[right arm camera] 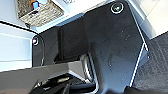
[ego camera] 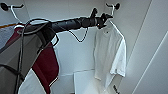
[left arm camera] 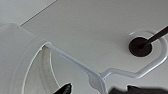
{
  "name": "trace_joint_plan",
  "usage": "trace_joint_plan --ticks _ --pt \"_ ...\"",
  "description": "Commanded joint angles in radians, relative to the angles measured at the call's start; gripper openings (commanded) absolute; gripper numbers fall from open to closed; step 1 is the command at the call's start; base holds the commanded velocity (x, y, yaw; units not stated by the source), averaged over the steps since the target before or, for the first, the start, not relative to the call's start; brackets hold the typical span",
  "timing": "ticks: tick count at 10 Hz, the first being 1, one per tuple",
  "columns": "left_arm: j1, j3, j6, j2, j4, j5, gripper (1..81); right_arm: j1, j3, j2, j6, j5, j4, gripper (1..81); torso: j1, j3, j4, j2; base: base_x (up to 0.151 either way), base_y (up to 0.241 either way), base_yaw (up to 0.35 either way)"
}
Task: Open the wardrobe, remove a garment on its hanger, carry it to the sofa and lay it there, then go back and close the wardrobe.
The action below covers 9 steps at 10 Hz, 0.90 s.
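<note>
The wardrobe [ego camera: 75, 50] stands open. The white garment [ego camera: 110, 52], right of centre in the frame, hangs on its hanger [left arm camera: 100, 77] from a black hook [left arm camera: 140, 46]. The left hand [ego camera: 106, 18] reaches the hanger's neck; its grip I cannot tell. Lifting out, the sofa and closing remain.

Home bedroom/closet: open wardrobe [ego camera: 75, 50] w/ hung clothes, woven basket [right arm camera: 40, 12] nearby.

Head view high, facing into the wardrobe [ego camera: 75, 50]; left wrist view close under the hanger [left arm camera: 105, 75], seen by both.
</note>
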Motion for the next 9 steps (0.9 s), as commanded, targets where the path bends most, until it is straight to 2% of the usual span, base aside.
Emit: trace_joint_plan --ticks 1,5,9 --pt "-0.199 -0.006 -0.008 0.003 -0.006 -0.022 81.1 0.025 0.005 -0.005 0.001 -0.061 0.004 81.1 0.0 0.0 0.0 0.0 0.0 0.0 0.0" --pt "-0.199 -0.095 -0.006 0.086 0.009 -0.048 81.1 0.025 0.005 -0.001 0.001 -0.061 0.004 81.1 0.0 0.0 0.0 0.0 0.0 0.0 0.0" --pt "-0.189 -0.122 -0.008 0.106 0.038 -0.08 81.1 0.03 0.005 -0.001 0.003 -0.062 0.007 81.1 0.0 0.0 0.0 0.0 0.0 0.0 0.0"
